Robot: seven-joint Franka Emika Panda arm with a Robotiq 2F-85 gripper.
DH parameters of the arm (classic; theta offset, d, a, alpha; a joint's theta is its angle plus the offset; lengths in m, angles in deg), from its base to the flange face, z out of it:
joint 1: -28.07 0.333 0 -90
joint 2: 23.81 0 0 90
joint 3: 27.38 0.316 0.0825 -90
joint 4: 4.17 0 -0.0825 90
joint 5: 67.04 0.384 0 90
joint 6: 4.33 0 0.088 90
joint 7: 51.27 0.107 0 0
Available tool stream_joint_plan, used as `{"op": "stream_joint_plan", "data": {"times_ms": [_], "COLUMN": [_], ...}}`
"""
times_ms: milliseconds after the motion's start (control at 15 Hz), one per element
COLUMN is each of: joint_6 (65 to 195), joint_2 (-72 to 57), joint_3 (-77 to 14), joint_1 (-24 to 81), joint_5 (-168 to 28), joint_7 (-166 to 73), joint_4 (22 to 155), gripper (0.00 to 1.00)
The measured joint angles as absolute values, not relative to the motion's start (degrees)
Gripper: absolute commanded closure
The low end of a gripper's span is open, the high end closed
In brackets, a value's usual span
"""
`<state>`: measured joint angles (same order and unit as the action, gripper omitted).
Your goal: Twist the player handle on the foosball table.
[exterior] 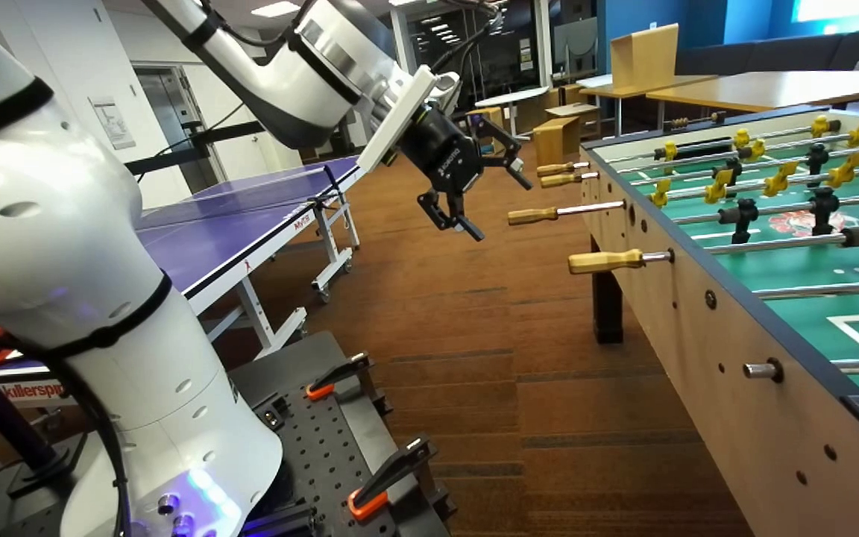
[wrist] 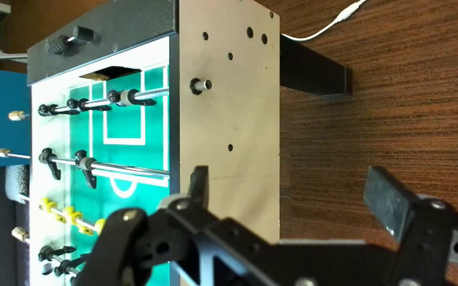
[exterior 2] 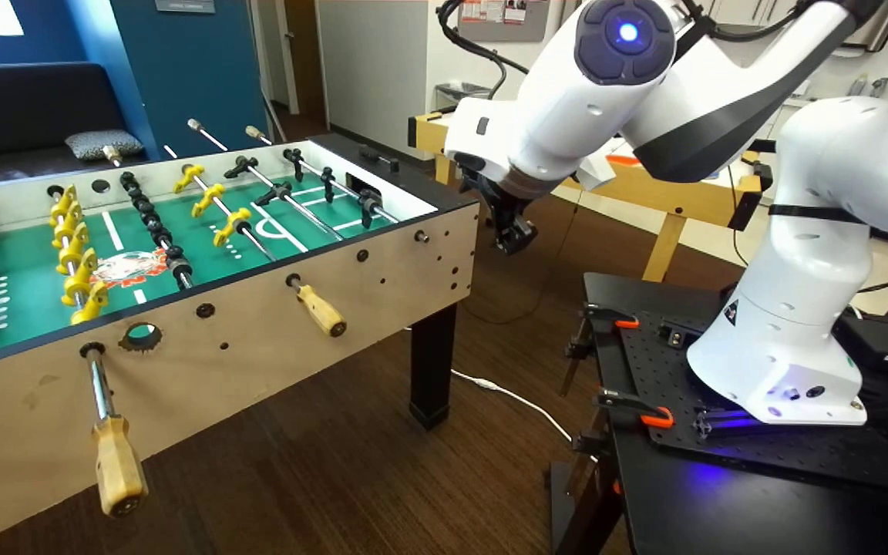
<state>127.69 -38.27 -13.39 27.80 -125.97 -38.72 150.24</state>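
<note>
foosball table | playfield green | floor brown | wall blue

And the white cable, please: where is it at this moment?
In an exterior view, the white cable lies on the brown floor, below and right of the picture's centre, between the black leg of the foosball table and the black robot table.
</note>
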Motion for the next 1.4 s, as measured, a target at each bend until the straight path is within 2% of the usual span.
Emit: {"op": "stream_joint_plan", "data": {"times_ms": [333,667,1400], "joint_6": [127.7,118.8,95.7], "joint_2": [-37.9,-34.9,-8.8], "joint_3": [-13.9,-12.3,-9.8], "joint_1": [28.2,33.7,43.6], "joint_5": [-126.7,-136.7,-164.5], "joint_7": [-38.7,-37.9,-36.0], "joint_4": [150.2,149.3,142.0], "gripper": [0.00,0.00,0.00]}}
